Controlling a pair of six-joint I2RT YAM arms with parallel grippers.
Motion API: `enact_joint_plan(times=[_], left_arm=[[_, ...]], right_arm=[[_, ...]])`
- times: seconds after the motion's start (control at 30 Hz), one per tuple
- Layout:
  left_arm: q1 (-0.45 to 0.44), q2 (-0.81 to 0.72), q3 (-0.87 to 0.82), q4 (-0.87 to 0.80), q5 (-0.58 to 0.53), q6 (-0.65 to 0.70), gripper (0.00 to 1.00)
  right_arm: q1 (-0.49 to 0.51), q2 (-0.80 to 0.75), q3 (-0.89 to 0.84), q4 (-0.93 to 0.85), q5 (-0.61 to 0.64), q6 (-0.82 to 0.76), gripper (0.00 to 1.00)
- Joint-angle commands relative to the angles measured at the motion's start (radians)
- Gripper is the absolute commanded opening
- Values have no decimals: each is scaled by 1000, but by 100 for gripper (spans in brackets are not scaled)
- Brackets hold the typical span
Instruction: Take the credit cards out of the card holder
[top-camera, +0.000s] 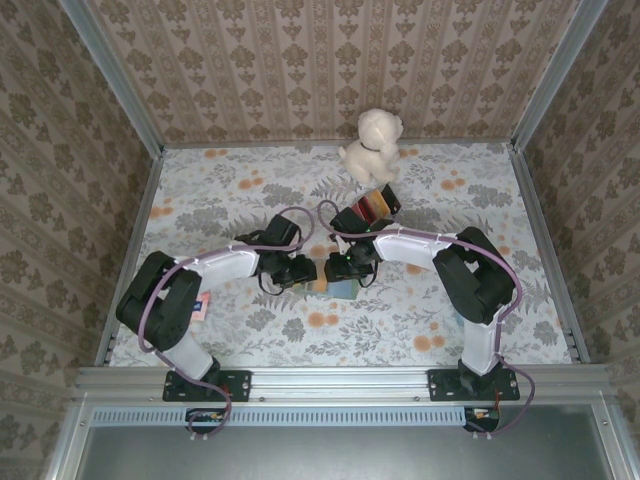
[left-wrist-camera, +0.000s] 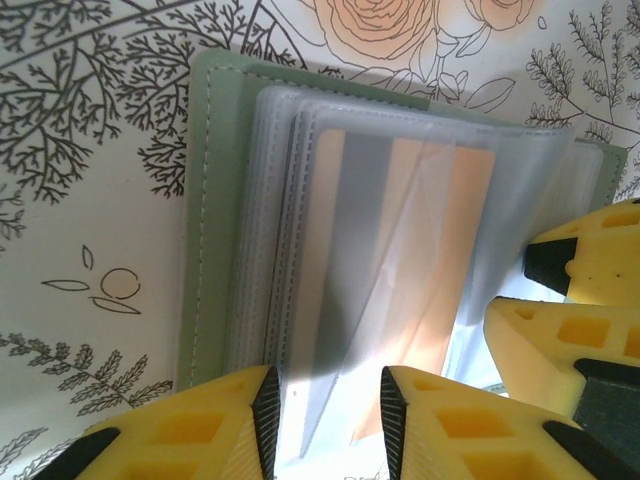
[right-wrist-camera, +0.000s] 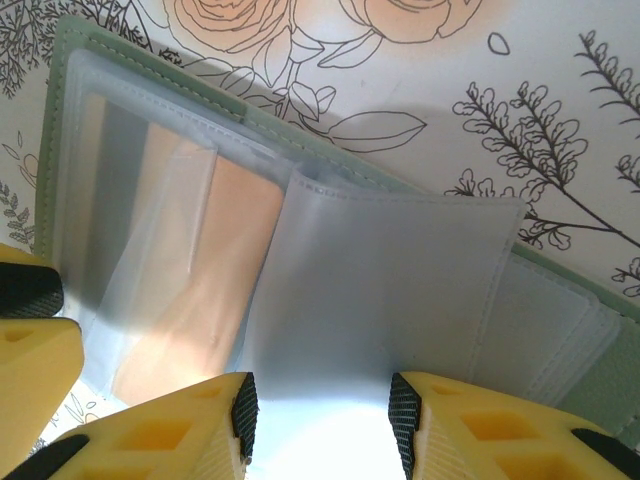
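**Position of the work piece.** The card holder (top-camera: 338, 289) lies open and flat on the floral surface (top-camera: 450, 200), midway between the two arms. Its sage-green cover faces down and its clear plastic sleeves face up. A striped block (top-camera: 375, 205) stands beyond the card holder, and a plush dog (top-camera: 372, 145) sits further beyond that. Both are well apart from it.

**Left end effector.** The left end effector (left-wrist-camera: 325, 425) sits at the open edge of the sleeve stack. It is released: the pads stand apart and nothing is clamped between them. The gap is lined up with an orange-and-grey card (left-wrist-camera: 420, 250) that is inside its sleeve. Judgement: this alignment sets the card's exposed end up for a pinch and a straight pull along the sleeve.

**Right end effector.** The right end effector (right-wrist-camera: 320, 420) is on the opposite side of the card holder, close enough that its fingers appear beside the left end effector. It is also released, and its jaws straddle a loose sleeve leaf (right-wrist-camera: 400, 280) turned away from the card. Whether the fingers press down on the leaf cannot be determined. Judgement: its purpose is to keep the leaf off the card and anchor the card holder against the pull.

**Task status.** No card is out of the card holder.

**Caution.** The sleeves are thin and slack. A closure there may catch plastic along with the card.
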Motion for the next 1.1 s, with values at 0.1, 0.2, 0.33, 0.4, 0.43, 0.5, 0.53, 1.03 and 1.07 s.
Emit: enact_joint_plan(times=[0.1, 0.2, 0.33, 0.4, 0.43, 0.5, 0.53, 1.03, 1.07], left_arm=[[-5, 19, 17, 6, 11, -1, 36], [-7, 28, 20, 6, 14, -2, 37], [-9, 35, 16, 35, 43, -7, 36], [-9, 42, 16, 43, 56, -6, 36], [-9, 46, 17, 44, 60, -6, 36], [-12, 51, 19, 45, 64, -1, 37], [-15, 54, 23, 39, 60, 4, 38], [-31, 42, 50, -68, -96, 29, 33], [-31, 42, 47, -60, -95, 24, 33]], right_arm=[[-7, 49, -36, -22, 16, -20, 45], [-7, 49, -36, -20, 13, -21, 45], [-7, 49, -38, -16, 11, -21, 45], [-6, 50, -37, -16, 10, -21, 45], [-7, 51, -39, -15, 8, -20, 44], [-7, 53, -38, -13, 7, -21, 44], [-7, 53, -38, -14, 6, -20, 44], [-7, 65, -37, -16, 10, -20, 43], [-7, 64, -38, -15, 10, -21, 42]])
